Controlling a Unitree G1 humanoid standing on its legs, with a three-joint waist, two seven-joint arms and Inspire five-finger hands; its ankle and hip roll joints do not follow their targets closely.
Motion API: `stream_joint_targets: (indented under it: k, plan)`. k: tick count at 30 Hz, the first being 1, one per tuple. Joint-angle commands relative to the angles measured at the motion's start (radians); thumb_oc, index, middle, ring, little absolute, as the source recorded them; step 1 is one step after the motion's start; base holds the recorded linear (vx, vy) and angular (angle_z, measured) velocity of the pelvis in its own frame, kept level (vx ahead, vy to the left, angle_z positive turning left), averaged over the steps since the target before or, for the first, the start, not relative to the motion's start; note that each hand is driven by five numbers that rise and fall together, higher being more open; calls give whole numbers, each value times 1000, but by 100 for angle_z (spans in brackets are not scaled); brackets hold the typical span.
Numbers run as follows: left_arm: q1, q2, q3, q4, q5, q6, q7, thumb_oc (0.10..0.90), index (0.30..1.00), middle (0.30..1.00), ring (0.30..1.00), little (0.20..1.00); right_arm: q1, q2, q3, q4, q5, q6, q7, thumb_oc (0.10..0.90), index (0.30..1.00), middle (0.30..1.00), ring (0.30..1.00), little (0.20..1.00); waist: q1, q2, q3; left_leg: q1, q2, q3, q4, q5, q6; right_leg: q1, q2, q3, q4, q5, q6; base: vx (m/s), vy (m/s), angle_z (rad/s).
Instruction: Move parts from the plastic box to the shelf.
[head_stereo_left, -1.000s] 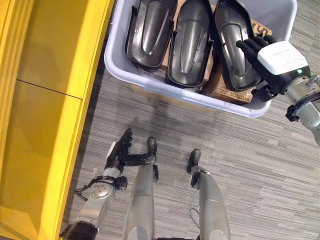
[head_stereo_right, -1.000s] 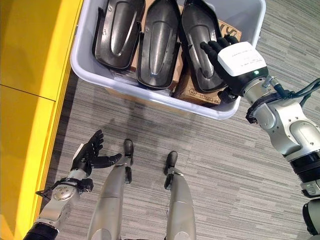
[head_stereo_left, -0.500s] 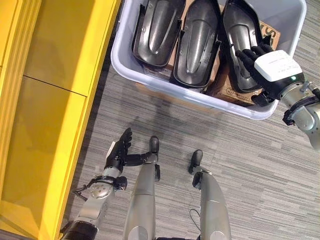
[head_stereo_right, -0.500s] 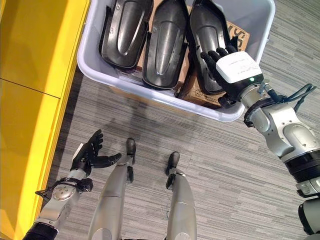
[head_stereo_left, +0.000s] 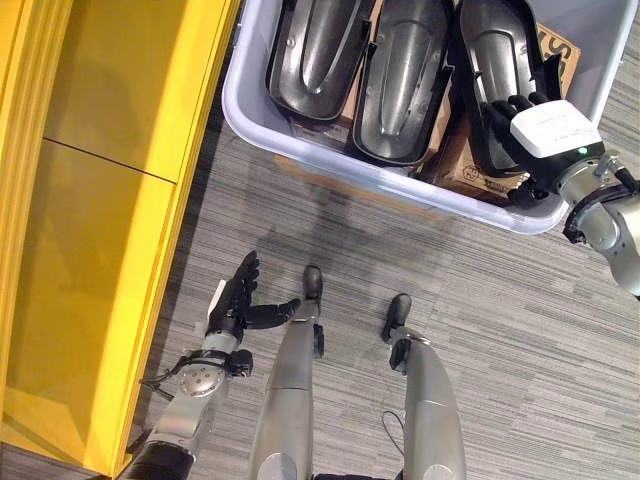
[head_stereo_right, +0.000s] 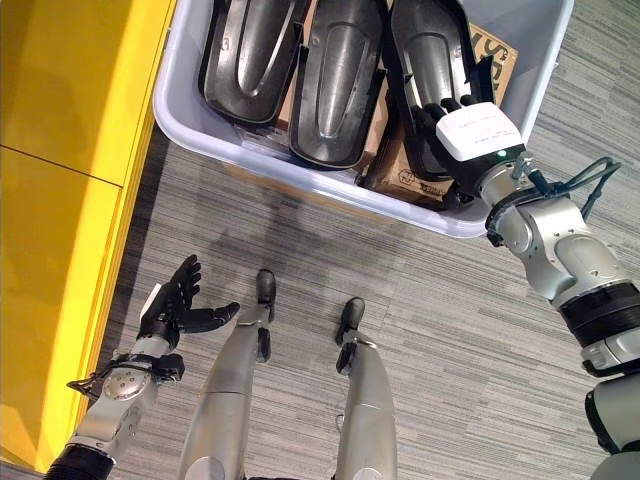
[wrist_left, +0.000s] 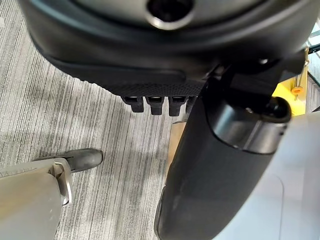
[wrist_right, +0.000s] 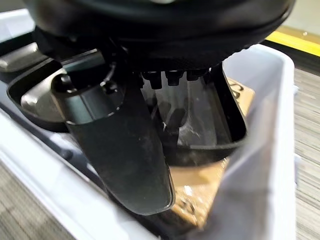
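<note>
A pale grey plastic box stands on the carpet ahead. In it lie three dark moulded parts side by side: left, middle and right, resting on cardboard cartons. My right hand reaches over the box's near right corner. It is open, its straight fingers lying in the hollow of the right part and its thumb near the box wall. My left hand hangs open and holds nothing, low over the carpet beside the shelf.
The yellow shelf runs along the whole left side, close to the box's left end. Grey striped carpet lies open to the right and between the box and me.
The camera has shifted a little. My right hand has sunk lower into the box, its fingers now down in the right part. The left hand has stayed where it was.
</note>
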Motion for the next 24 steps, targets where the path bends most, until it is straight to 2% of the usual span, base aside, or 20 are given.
stream_joint_targets:
  k: [1,13,22,24]
  plan:
    - [36,23,-2,-111,-18,-86,13,900,1000,1000,1000,1000,-138,-76,-4,5,-35,20,-67,900,1000,1000,1000,1000,-4,53,-13,11,14,-118,94,-147,-57,42,-21,24,-23,31,32,0,0,0]
    - [34,34,-10,-104,-27,-95,17,900,1000,1000,1000,1000,-229,-71,74,99,-35,29,-92,900,1000,1000,1000,1000,-2,62,-13,-7,15,-120,84,-136,-60,14,-17,23,-16,31,30,0,0,0]
    - [39,34,-6,-106,-32,-101,23,900,1000,1000,1000,1000,-214,-71,73,140,-51,39,-99,900,1000,1000,1000,1000,-3,71,-13,-32,14,-125,92,-134,-60,-12,-18,23,-1,28,29,0,0,0]
    - [41,38,-2,-118,-36,-106,29,900,1000,1000,1000,1000,-201,-49,56,173,-40,48,-117,900,1000,1000,1000,1000,-3,80,-13,-57,11,-128,109,-136,-59,-38,-18,26,19,22,28,0,0,0]
